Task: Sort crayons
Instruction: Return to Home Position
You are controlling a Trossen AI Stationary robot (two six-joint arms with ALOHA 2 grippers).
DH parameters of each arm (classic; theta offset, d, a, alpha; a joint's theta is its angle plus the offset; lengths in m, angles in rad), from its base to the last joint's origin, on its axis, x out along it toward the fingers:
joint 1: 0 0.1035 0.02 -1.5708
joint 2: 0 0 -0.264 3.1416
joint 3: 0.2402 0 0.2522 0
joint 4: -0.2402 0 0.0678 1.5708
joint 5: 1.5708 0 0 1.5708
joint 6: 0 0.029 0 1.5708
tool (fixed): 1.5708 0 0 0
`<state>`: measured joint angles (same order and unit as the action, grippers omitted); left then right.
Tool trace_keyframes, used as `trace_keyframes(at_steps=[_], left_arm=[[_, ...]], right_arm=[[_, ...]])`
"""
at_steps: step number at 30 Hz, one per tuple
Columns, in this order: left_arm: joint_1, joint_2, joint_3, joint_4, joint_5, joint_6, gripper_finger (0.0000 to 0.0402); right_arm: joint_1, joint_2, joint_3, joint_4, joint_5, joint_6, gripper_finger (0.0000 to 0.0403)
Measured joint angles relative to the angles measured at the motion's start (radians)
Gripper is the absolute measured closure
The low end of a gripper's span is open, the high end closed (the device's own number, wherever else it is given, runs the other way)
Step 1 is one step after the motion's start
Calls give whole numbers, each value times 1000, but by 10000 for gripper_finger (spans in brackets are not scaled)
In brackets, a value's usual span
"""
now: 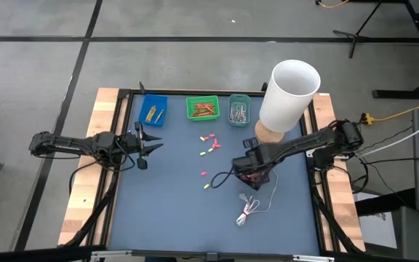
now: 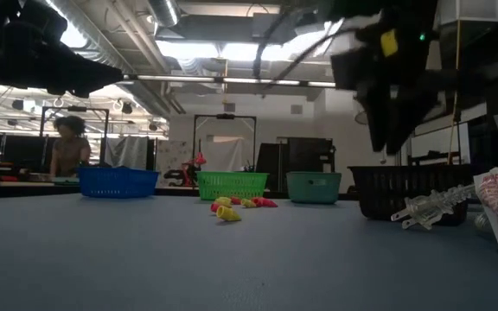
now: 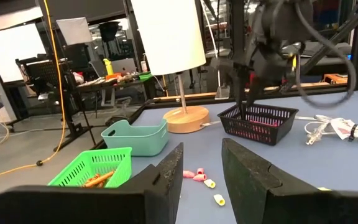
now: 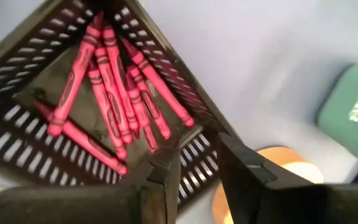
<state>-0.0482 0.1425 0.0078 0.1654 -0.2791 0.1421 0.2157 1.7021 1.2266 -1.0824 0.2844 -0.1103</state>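
Observation:
Several short pink and yellow caps (image 1: 209, 143) lie loose on the blue mat, with more a little nearer (image 1: 206, 180); they also show in the low view (image 2: 228, 207). A black basket (image 4: 55, 134) holds several pink-red crayons (image 4: 114, 93). My right gripper (image 4: 197, 152) hangs open and empty above this basket (image 1: 253, 175), fingers pointing down. My left gripper (image 1: 145, 145) is open and empty at the mat's left side, pointing toward the loose caps (image 3: 199, 177).
A blue tray (image 1: 153, 109), a green tray (image 1: 203, 108) with orange crayons and a teal tray (image 1: 238, 109) stand along the far edge. A lamp with a white shade (image 1: 289, 94) stands at the far right. A coiled white cable (image 1: 249, 211) lies near the front.

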Motion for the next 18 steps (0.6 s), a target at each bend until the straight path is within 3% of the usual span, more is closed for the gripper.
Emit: trace_keyframes(at_steps=[9,18], left_arm=[[0,0,0,1,0,0,305],[0,0,0,1,1,1,305]], right_arm=[[0,-259,-30,81,-15,-116,300],[0,-641,-354,432,-23,-221,300]])
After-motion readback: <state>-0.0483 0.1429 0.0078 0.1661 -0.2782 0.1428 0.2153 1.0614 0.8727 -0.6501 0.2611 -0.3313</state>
